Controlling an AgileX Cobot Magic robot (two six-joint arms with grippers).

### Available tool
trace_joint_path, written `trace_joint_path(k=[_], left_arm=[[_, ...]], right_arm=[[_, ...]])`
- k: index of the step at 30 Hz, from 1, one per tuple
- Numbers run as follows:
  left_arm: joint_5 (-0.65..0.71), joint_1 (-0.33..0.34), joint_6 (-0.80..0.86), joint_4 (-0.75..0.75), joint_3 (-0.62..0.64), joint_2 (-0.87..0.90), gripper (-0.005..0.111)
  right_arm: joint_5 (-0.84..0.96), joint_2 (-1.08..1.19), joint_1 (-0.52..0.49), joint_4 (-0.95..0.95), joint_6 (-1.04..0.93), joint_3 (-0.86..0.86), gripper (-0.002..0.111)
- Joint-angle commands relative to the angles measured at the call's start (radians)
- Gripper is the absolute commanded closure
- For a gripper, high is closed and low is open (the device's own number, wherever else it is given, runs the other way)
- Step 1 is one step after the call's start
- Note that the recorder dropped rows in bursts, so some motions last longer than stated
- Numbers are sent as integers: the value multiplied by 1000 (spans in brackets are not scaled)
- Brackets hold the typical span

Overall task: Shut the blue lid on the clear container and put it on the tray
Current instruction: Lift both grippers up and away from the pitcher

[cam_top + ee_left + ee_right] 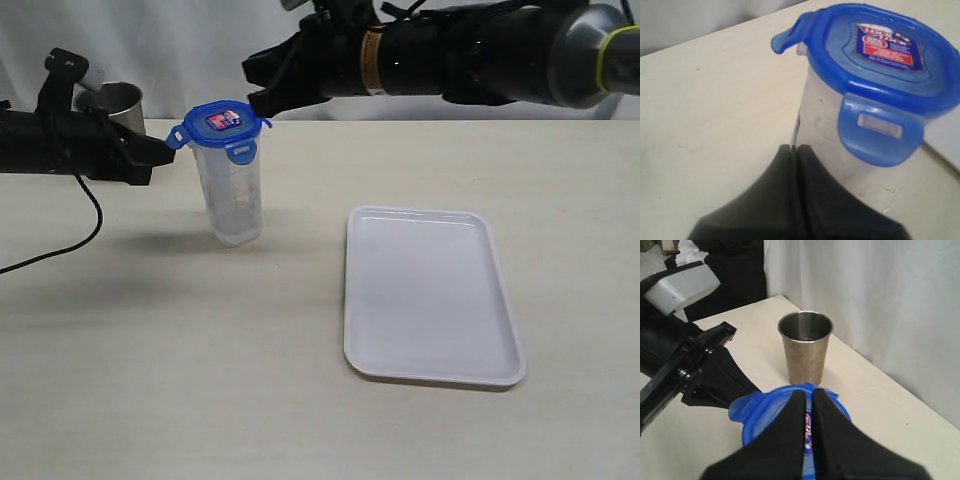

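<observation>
The upright clear container point(232, 200), capped by the blue lid point(222, 124), is flanked by the left gripper point(163, 149) at its side and the right gripper point(259, 102) just above, both fully closed.

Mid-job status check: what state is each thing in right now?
clear container: upright on the table, off the tray.
blue lid: on the container, one side flap sticking out.
tray: flat, nothing on it.
steel cup: upright, open.
left gripper: shut, at the container's side.
right gripper: shut, over the lid.
</observation>
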Motion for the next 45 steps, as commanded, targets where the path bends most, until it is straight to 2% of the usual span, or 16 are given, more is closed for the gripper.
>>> trace_joint_path(k=[1, 5, 19, 25, 30, 34, 37, 40, 41, 45], left_arm=[[2, -2, 7, 12, 1, -2, 107], [2, -2, 2, 24, 1, -2, 107], [5, -2, 2, 26, 1, -4, 107], [-6, 0, 31, 63, 1, -63, 107], [-136, 0, -4, 164, 1, -150, 107], [-151, 0, -62, 209, 1, -212, 107], [-57, 0, -62, 209, 1, -242, 107], [42, 0, -38, 225, 1, -246, 107], [43, -2, -26, 243, 1, -246, 107], [19, -2, -20, 335, 1, -253, 104]], right_arm=[[122, 42, 83, 69, -119, -12, 104], [151, 91, 115, 67, -120, -39, 104], [161, 125, 115, 52, -64, -45, 104], [165, 95, 115, 52, -64, -45, 104], [174, 30, 109, 29, -53, -45, 104], [170, -12, 76, 29, 44, -45, 104], [126, -17, 38, -26, 193, -45, 104], [69, -13, 2, -194, 387, -45, 103], [55, -13, -11, -204, 452, -45, 101], [-69, -13, -69, -204, 514, -42, 92]])
